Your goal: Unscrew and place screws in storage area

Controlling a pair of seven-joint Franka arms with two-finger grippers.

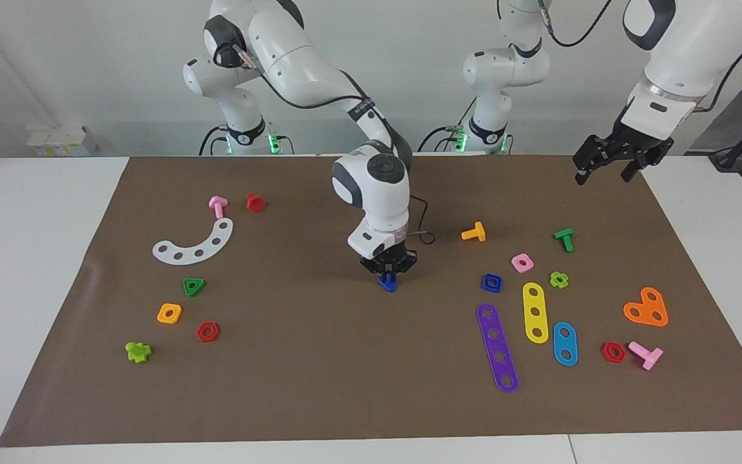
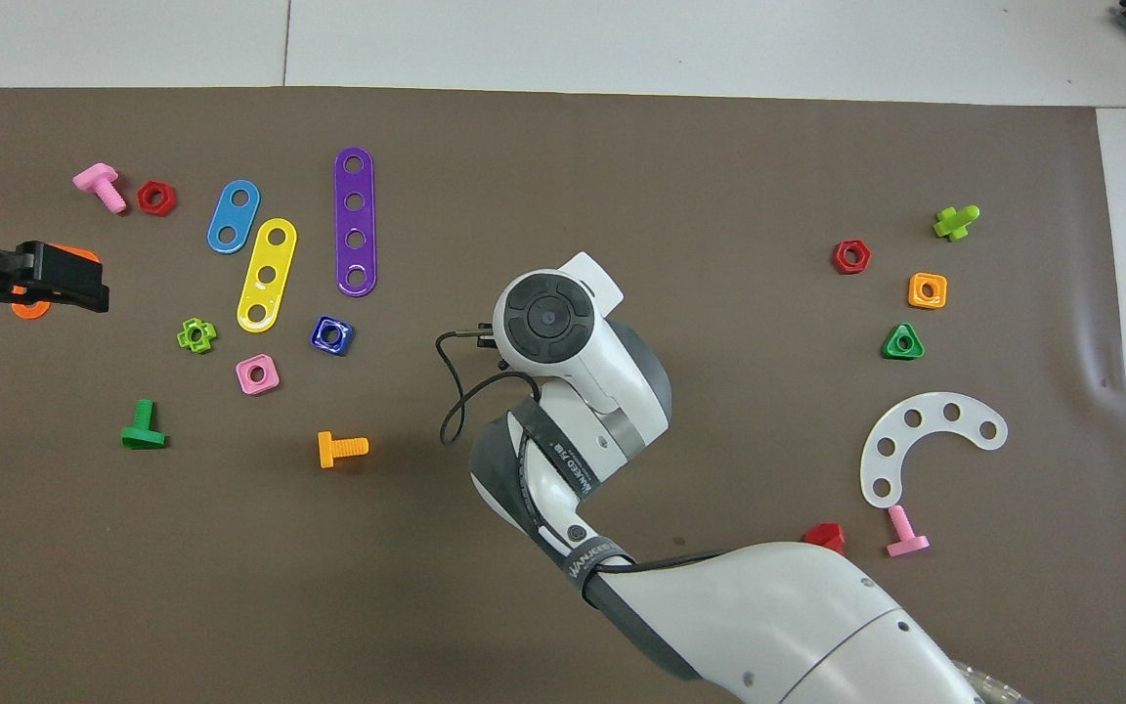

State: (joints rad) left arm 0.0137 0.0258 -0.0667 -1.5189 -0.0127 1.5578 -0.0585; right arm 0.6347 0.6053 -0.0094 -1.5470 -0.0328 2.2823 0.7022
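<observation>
A dark-blue screw (image 1: 387,281) stands on the middle of the brown mat (image 1: 319,386). My right gripper (image 1: 388,270) reaches straight down onto it, shut on its upper part. In the overhead view the right wrist (image 2: 548,318) hides both this gripper and the screw. A blue square nut (image 1: 491,282) (image 2: 331,334) lies on the mat toward the left arm's end. My left gripper (image 1: 605,173) (image 2: 74,279) hangs open and holds nothing, high over the mat's corner by the left arm's base; in the overhead view it covers part of the orange heart plate (image 2: 30,309).
Near the blue nut lie purple (image 1: 497,348), yellow (image 1: 535,312) and blue (image 1: 565,343) strips, an orange bolt (image 1: 474,232), a green bolt (image 1: 564,239) and a pink nut (image 1: 522,262). A white curved plate (image 1: 196,245) and several nuts lie at the right arm's end.
</observation>
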